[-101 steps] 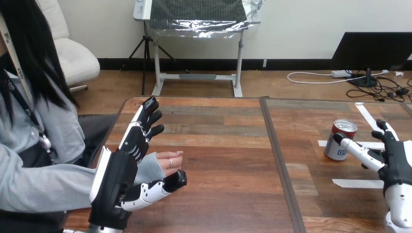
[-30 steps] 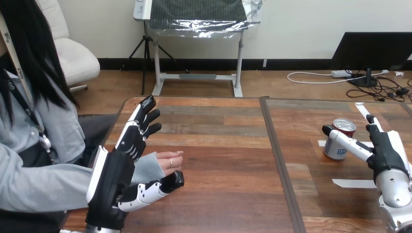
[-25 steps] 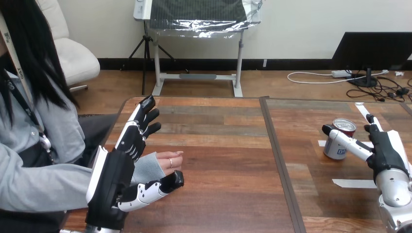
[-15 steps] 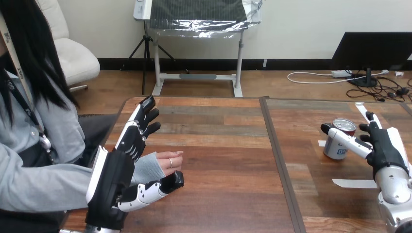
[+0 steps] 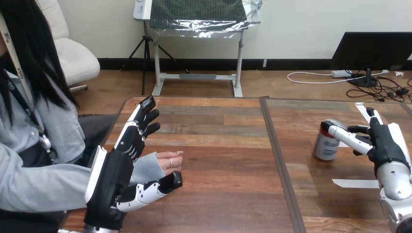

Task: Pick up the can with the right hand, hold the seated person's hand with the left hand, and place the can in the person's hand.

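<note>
Right hand (image 5: 384, 148) at the silver cylindrical metal can (image 5: 324, 148), grasp not closed.
Can stands on the wooden bench (image 5: 228, 160) at the hand's thumb side. Thumb lies across its top; fingers mostly straight, so spread, not wrapped. I'd bring the palm to the can's wall and curl round mid-body before lifting, or it tips. Left hand (image 5: 114, 179) is spread, with the person's hand (image 5: 167, 160) between its thumb and fingers, not gripped.

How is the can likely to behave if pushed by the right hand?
The can is tall, narrow and upright, so a push near its top may tip it. Its smooth round wall probably slips in the right hand and would roll if toppled.
</note>
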Robot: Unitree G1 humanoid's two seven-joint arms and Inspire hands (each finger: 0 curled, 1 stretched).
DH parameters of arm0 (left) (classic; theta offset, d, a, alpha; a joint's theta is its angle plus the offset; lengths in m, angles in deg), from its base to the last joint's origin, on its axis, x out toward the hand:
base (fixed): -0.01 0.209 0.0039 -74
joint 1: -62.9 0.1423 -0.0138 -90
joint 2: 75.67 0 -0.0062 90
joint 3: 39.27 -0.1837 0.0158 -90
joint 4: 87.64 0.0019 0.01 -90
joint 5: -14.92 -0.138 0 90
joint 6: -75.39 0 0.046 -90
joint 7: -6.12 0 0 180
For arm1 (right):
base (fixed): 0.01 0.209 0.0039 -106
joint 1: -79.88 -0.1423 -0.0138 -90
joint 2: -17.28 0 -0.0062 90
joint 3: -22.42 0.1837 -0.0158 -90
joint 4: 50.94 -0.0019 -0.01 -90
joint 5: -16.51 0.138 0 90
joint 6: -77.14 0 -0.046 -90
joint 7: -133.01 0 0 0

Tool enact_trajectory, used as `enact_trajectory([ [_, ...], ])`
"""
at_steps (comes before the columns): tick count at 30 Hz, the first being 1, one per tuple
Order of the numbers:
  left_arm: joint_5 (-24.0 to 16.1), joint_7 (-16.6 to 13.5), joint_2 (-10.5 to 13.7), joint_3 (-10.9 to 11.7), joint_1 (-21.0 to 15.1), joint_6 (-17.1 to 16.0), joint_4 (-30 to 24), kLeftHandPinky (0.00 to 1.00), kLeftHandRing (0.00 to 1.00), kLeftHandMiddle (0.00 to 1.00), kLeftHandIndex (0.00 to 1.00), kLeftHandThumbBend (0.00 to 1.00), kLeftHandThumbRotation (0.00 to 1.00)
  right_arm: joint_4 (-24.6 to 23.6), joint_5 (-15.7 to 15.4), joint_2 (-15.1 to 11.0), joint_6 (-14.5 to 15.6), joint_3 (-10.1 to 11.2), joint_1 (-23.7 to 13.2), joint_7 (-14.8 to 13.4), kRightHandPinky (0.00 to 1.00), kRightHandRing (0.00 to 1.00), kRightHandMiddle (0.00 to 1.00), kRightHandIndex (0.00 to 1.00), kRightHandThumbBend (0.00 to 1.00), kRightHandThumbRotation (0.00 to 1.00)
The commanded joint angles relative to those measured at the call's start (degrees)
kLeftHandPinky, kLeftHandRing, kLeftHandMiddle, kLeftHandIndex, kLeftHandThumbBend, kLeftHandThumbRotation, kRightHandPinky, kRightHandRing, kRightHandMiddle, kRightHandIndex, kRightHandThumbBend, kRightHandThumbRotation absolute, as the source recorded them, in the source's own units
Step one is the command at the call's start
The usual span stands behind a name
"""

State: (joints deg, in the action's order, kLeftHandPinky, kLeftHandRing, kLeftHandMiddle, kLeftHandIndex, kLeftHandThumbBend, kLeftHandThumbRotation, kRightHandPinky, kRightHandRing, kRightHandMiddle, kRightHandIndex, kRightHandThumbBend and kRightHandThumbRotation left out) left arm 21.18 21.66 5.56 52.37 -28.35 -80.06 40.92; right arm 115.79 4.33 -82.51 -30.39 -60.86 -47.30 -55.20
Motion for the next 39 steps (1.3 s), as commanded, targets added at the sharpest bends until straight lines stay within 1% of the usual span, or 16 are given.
enact_trajectory([
  [1, 0.71, 0.08, 0.76, 0.89, -2.85, -0.8, 0.09, 0.87, 0.92, 0.95, 0.93, 1.0, 0.54, -0.03, -1.2, -1.85, 0.31, -1.18, -5.66, -0.65, 0.76, 0.88, 0.83, 1.0, 1.0, 0.53],
  [3, 1.0, 0.25, 0.78, 0.84, -2.85, -0.81, 0.1, 0.87, 0.92, 0.95, 0.93, 1.0, 0.54, 0.02, -1.59, -1.84, 0.6, -1.41, -5.75, -0.92, 0.77, 0.88, 0.82, 1.0, 1.0, 0.54],
  [7, 1.08, 0.31, 0.87, 0.85, -2.79, -1.06, 0.11, 0.87, 0.92, 0.95, 0.93, 1.0, 0.55, 0.12, -1.5, -1.71, 0.85, -1.06, -5.97, -0.53, 0.77, 0.87, 0.8, 1.0, 1.0, 0.55],
  [10, 1.09, 0.36, 0.99, 0.86, -2.72, -1.11, 0.03, 0.87, 0.92, 0.95, 0.93, 1.0, 0.55, 0.19, -1.38, -1.62, 1.46, -1.07, -6.26, -0.49, 0.75, 0.86, 0.79, 1.0, 1.0, 0.55],
  [11, 1.13, 0.38, 1.03, 0.84, -2.68, -1.05, -0.05, 0.87, 0.92, 0.95, 0.93, 1.0, 0.55, 0.22, -1.45, -1.6, 1.73, -1.16, -6.37, -0.58, 0.72, 0.83, 0.76, 1.0, 1.0, 0.55],
  [12, 1.17, 0.41, 1.07, 0.84, -2.65, -1.01, -0.1, 0.87, 0.92, 0.95, 0.92, 1.0, 0.55, 0.24, -1.49, -1.58, 1.92, -1.22, -6.45, -0.65, 0.65, 0.78, 0.72, 1.0, 1.0, 0.55],
  [13, 1.15, 0.37, 1.08, 0.84, -2.59, -0.92, -0.25, 0.87, 0.92, 0.95, 0.92, 1.0, 0.55, 0.28, -1.59, -1.54, 2.18, -1.3, -6.61, -0.86, 0.63, 0.76, 0.7, 1.0, 1.0, 0.55],
  [16, 1.29, 0.44, 1.17, 0.79, -2.45, -0.76, -0.52, 0.87, 0.92, 0.95, 0.92, 1.0, 0.55, 0.33, -1.37, -1.39, 2.56, -1.09, -6.9, -0.93, 0.52, 0.66, 0.6, 1.0, 1.0, 0.55],
  [19, 1.55, 0.67, 1.32, 0.69, -2.36, -0.81, -0.66, 0.86, 0.92, 0.95, 0.92, 1.0, 0.55, 0.38, -0.65, -1.22, 2.86, -0.45, -7.21, -0.37, 0.48, 0.63, 0.57, 1.0, 1.0, 0.54],
  [22, 1.67, 0.82, 1.46, 0.71, -2.31, -1.02, -0.74, 0.86, 0.92, 0.95, 0.93, 1.0, 0.55, 0.47, -0.36, -1.18, 3.19, -0.26, -7.52, -0.02, 0.41, 0.56, 0.51, 1.0, 1.0, 0.53],
  [25, 1.62, 0.88, 1.56, 0.84, -2.36, -1.5, -0.57, 0.86, 0.92, 0.95, 0.93, 1.0, 0.55, 0.53, -0.37, -1.17, 3.36, -0.33, -7.76, 0.01, 0.41, 0.57, 0.53, 1.0, 1.0, 0.53],
  [27, 1.47, 0.88, 1.64, 0.99, -2.5, -2.12, -0.21, 0.86, 0.92, 0.94, 0.93, 1.0, 0.56, 0.57, -0.27, -1.15, 3.36, -0.24, -7.87, 0.1, 0.35, 0.48, 0.44, 1.0, 1.0, 0.53],
  [32, 1.38, 0.83, 1.78, 1.22, -2.35, -2.32, -0.13, 0.86, 0.92, 0.94, 0.93, 1.0, 0.56, 0.62, -0.12, -1.02, 3.7, -0.08, -8.25, 0.04, 0.21, 0.28, 0.26, 1.0, 1.0, 0.54],
  [36, 1.18, 0.65, 1.82, 1.37, -2.19, -2.25, -0.32, 0.86, 0.92, 0.94, 0.93, 1.0, 0.56, 0.66, 0.17, -0.92, 3.91, 0.18, -8.45, 0.27, 0.14, 0.18, 0.19, 1.0, 1.0, 0.55],
  [37, 1.24, 0.67, 1.84, 1.37, -2.09, -2.16, -0.4, 0.86, 0.92, 0.94, 0.92, 1.0, 0.56, 0.66, 0.11, -0.91, 3.86, 0.11, -8.5, 0.29, 0.12, 0.16, 0.18, 1.0, 1.0, 0.55],
  [39, 1.36, 0.74, 1.87, 1.39, -1.98, -2.08, -0.46, 0.85, 0.92, 0.94, 0.92, 1.0, 0.57, 0.64, 0.0, -0.9, 3.78, -0.02, -8.53, 0.28, 0.12, 0.15, 0.18, 1.0, 1.0, 0.55],
])
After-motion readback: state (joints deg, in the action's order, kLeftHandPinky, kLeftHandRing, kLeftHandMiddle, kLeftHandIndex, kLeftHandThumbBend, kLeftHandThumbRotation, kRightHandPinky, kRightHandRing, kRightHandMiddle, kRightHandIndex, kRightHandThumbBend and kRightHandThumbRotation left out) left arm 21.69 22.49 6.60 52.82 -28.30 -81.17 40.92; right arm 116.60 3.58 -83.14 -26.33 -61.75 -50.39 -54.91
